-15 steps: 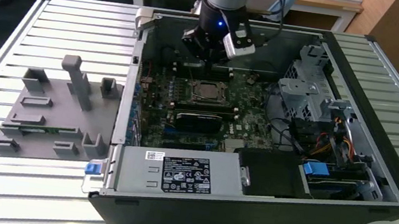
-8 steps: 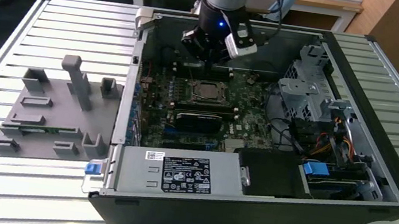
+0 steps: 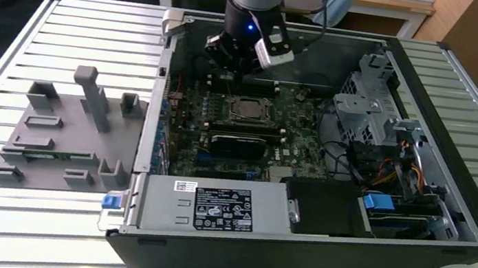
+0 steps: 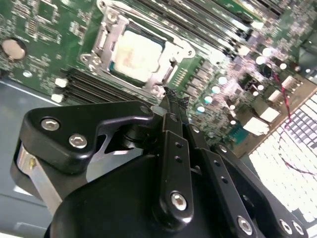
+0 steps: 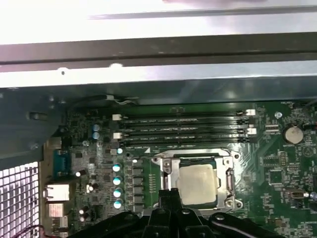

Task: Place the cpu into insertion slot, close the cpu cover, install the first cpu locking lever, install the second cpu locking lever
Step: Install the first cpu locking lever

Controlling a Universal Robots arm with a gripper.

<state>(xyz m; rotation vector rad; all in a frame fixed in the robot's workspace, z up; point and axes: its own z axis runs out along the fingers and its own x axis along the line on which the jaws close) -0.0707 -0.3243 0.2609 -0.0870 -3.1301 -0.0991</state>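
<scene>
1. My black pincer [image 4: 172,99] is clenched on nothing, hovering near the chip.
2. The flat silvery-grey square cpu [image 3: 244,109] lies seated mid-frame in the exterior view.
3. I judge it light, stiff and fragile: edges only.

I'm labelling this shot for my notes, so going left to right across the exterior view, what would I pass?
Grey moulded fixture → cpu → metal drive cage.
</scene>
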